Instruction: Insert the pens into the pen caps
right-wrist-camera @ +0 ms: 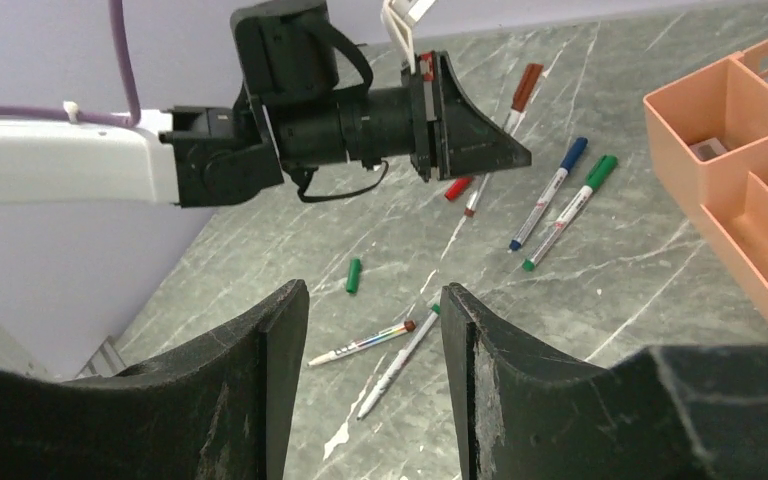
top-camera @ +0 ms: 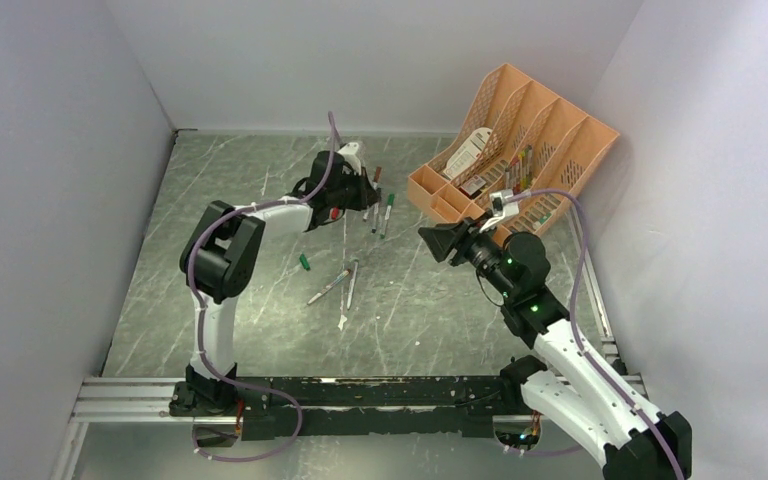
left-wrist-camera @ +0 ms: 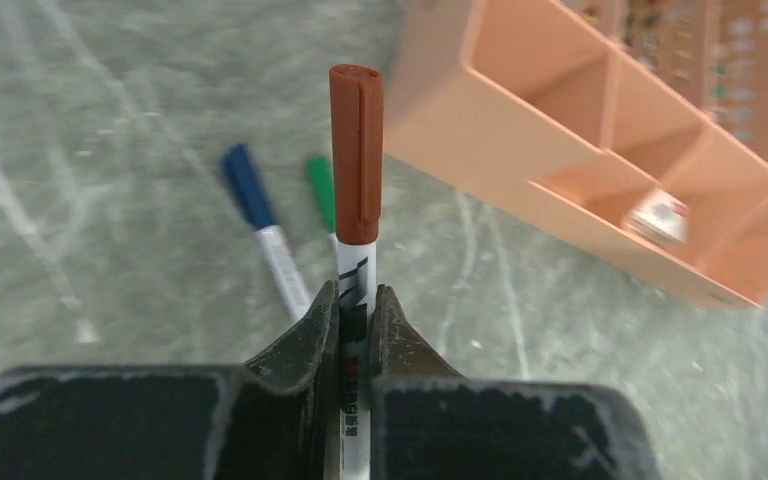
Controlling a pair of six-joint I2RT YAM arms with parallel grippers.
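Observation:
My left gripper [left-wrist-camera: 357, 295] is shut on a white pen [left-wrist-camera: 357, 275] whose brown cap [left-wrist-camera: 357, 150] is on and points away from me; it hangs over the table's far middle [top-camera: 368, 190]. My right gripper [right-wrist-camera: 372, 300] is open and holds nothing, raised above the table right of centre [top-camera: 440, 243]. Below it lie two uncapped pens, one with a brown end [right-wrist-camera: 365, 343] and one with a green end [right-wrist-camera: 400, 360]. A loose green cap [right-wrist-camera: 353, 275] lies to their left. A red cap [right-wrist-camera: 458, 188] lies under the left gripper. A blue-capped pen [right-wrist-camera: 545, 195] and a green-capped pen [right-wrist-camera: 570, 210] lie side by side.
An orange organiser [top-camera: 520, 150] holding bunched coloured pens and a white box stands at the back right, close to the capped pens. Grey walls close in the left, back and right. The arms' rail [top-camera: 360, 395] runs along the near edge.

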